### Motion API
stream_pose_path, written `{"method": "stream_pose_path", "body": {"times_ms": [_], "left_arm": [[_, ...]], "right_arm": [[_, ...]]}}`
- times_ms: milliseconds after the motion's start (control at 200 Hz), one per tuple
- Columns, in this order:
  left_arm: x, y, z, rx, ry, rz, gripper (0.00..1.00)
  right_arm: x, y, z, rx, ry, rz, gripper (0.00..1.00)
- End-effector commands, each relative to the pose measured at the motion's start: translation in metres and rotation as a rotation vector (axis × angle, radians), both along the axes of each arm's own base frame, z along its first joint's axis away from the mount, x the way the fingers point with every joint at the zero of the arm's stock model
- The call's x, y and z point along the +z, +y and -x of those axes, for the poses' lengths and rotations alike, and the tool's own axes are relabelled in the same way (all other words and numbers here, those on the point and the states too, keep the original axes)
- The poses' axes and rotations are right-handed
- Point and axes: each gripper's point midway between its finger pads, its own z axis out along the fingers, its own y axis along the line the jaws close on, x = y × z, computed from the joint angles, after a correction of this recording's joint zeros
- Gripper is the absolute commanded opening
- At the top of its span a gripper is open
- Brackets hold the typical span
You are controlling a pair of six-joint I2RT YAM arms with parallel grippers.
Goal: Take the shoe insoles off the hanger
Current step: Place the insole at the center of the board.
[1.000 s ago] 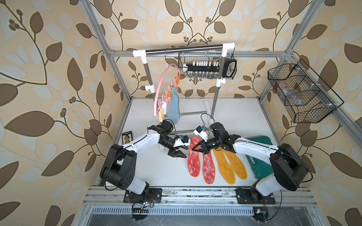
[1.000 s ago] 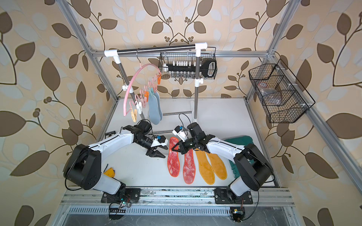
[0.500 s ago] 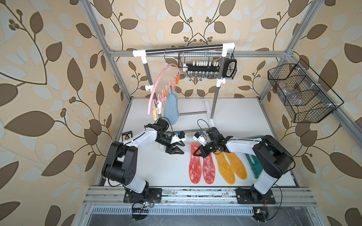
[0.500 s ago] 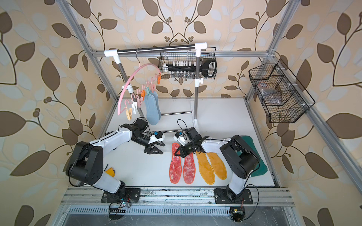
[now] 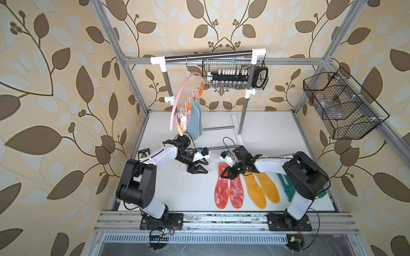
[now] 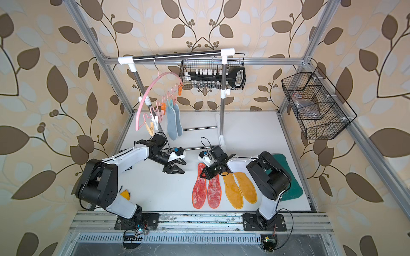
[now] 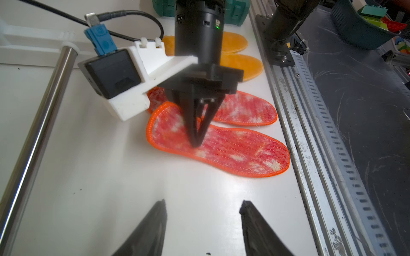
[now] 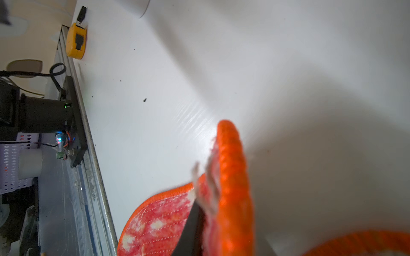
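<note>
Jaws of the left gripper [image 7: 203,203] stand apart, holding nothing, over the desk [image 5: 166,192]; those of the right gripper [image 7: 195,143] pinch the raised rim of one of two red-and-white insoles [image 5: 221,191]. Two orange-yellow insoles [image 5: 255,190] lie beside these, near the front edge. Two grey-blue insoles [image 5: 194,120] hang clipped on the one hanger [image 5: 172,117], above the back left corner

left pincer [image 5: 208,168] partly open, right pincer [image 5: 223,175] pinched, both low

Green case [image 5: 285,187] half hidden behind right arm [image 5: 270,165]; red insole rim [image 8: 230,166] blurred, close to lens.
</note>
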Motion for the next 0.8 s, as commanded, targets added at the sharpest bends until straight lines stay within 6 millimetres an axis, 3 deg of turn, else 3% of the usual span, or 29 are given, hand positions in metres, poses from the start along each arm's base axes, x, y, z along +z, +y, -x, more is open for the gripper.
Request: {"method": "stream_pose_path", "body": {"times_ms": [0, 370, 540, 795], "left_arm": [[0.007, 0.0, -0.006, 0.014, 0.007, 0.008, 0.56], [0.008, 0.001, -0.007, 0.024, 0.025, 0.005, 0.57], [0.008, 0.002, -0.007, 0.026, 0.02, 0.005, 0.57], [0.01, 0.003, -0.009, 0.033, 0.008, 0.006, 0.57]], "right_arm": [[-0.011, -0.004, -0.006, -0.004, -0.018, 0.067, 0.16], [-0.008, -0.007, -0.018, -0.036, -0.066, 0.154, 0.32], [0.002, -0.011, -0.021, -0.06, -0.099, 0.168, 0.44], [0.023, -0.018, -0.024, -0.1, -0.16, 0.172, 0.49]]}}
